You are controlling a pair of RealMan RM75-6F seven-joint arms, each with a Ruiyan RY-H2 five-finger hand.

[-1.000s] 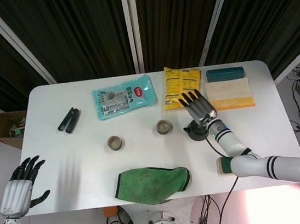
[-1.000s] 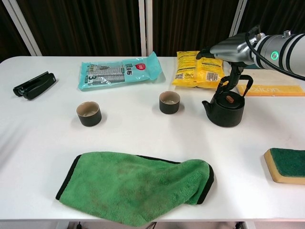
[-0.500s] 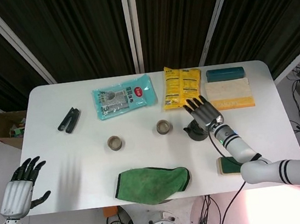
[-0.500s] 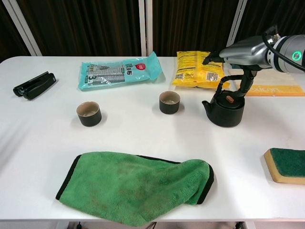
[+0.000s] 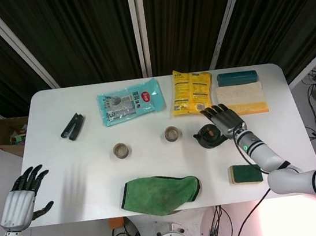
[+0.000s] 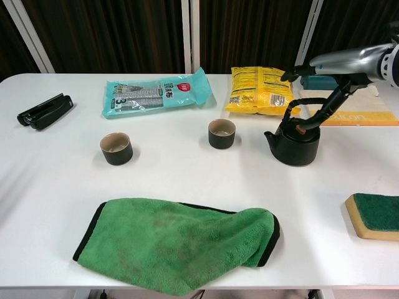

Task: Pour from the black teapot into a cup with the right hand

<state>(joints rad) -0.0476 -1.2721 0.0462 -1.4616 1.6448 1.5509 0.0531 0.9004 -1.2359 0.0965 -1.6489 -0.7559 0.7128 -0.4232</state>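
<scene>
Right hand: the right hand (image 5: pixel 226 119) is hovering flat above the table with fingers spread, gripping nothing; in the chest view its thumb is reaching down toward the teapot's handle, contact unclear.
Black teapot: the black teapot (image 6: pixel 293 142) is sitting upright on the table (image 6: pixel 187 180), just under and left of that hand, spout pointing toward the nearer cup.
Cups: the nearer cup (image 6: pixel 222 133) is standing left of the teapot; the farther cup (image 6: pixel 116 148) is standing well to the left of it.
Left hand: the left hand (image 5: pixel 21 194) is hanging off the table's near-left corner, fingers apart, holding nothing.
Foreground: a green cloth (image 6: pixel 181 242) is lying crumpled at the near edge; a sponge (image 6: pixel 374 215) is resting at the right.
</scene>
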